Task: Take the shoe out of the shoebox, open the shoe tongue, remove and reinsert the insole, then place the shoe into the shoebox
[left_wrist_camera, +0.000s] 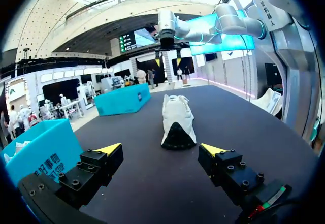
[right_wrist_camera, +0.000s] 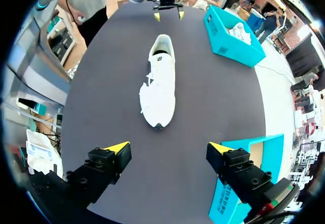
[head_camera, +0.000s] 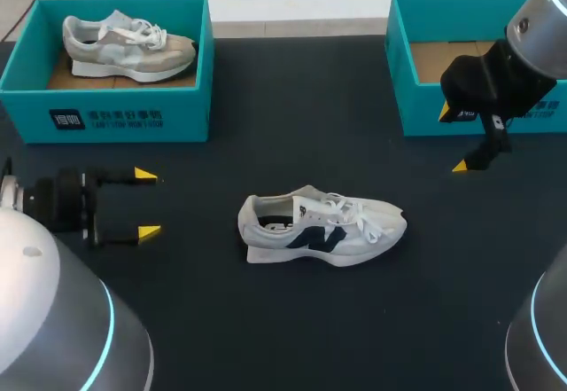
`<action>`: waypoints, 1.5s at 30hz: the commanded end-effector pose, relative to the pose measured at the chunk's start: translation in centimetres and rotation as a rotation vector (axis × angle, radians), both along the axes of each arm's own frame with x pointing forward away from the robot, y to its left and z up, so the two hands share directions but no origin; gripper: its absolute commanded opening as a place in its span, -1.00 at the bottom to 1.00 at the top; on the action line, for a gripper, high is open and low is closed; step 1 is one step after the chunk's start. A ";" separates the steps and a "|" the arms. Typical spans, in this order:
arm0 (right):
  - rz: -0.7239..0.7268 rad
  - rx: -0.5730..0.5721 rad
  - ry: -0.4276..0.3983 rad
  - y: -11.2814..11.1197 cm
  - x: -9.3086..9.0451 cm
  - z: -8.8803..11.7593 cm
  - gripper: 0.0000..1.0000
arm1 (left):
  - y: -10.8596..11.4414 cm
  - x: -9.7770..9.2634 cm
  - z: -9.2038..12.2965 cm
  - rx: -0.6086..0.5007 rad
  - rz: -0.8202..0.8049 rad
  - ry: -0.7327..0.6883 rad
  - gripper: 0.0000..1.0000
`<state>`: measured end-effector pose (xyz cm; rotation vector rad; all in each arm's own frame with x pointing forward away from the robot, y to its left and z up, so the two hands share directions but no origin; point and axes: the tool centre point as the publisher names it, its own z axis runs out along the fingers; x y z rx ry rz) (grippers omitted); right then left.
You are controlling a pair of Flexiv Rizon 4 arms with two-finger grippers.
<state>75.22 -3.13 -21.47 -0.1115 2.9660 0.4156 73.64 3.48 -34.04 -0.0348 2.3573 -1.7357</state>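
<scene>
The white shoe [head_camera: 323,229], laced and low with a dark logo on its side, is lying on its sole at the middle of the matte black table [head_camera: 266,320], toe pointing right. At upper left, a grey shoe [head_camera: 124,43] is sitting in the teal cardboard left box [head_camera: 106,98]. The right box [head_camera: 416,98], at upper right, is showing a brown floor. The left gripper [head_camera: 147,203] is holding its blocky fingers apart, gripping nothing. The right gripper [right_wrist_camera: 168,148] is likewise spread wide around nothing.
</scene>
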 end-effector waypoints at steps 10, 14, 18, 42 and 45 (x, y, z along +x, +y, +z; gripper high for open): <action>0.000 -0.001 -0.001 0.0 0.0 -0.1 1.00 | -0.5 0.4 -0.2 0.017 -0.026 0.018 1.00; 0.000 -0.001 -0.001 0.0 0.0 -0.1 1.00 | -0.5 0.4 -0.2 0.017 -0.026 0.018 1.00; 0.000 -0.001 -0.001 0.0 0.0 -0.1 1.00 | -1.5 0.5 -0.3 0.058 -0.032 0.037 1.00; 0.000 -0.001 -0.001 0.0 0.0 -0.1 1.00 | -8.1 -0.8 -4.5 0.050 -0.102 0.125 1.00; 0.000 -0.001 -0.001 0.0 0.0 -0.1 1.00 | -9.0 -0.8 -4.9 0.059 -0.114 0.150 1.00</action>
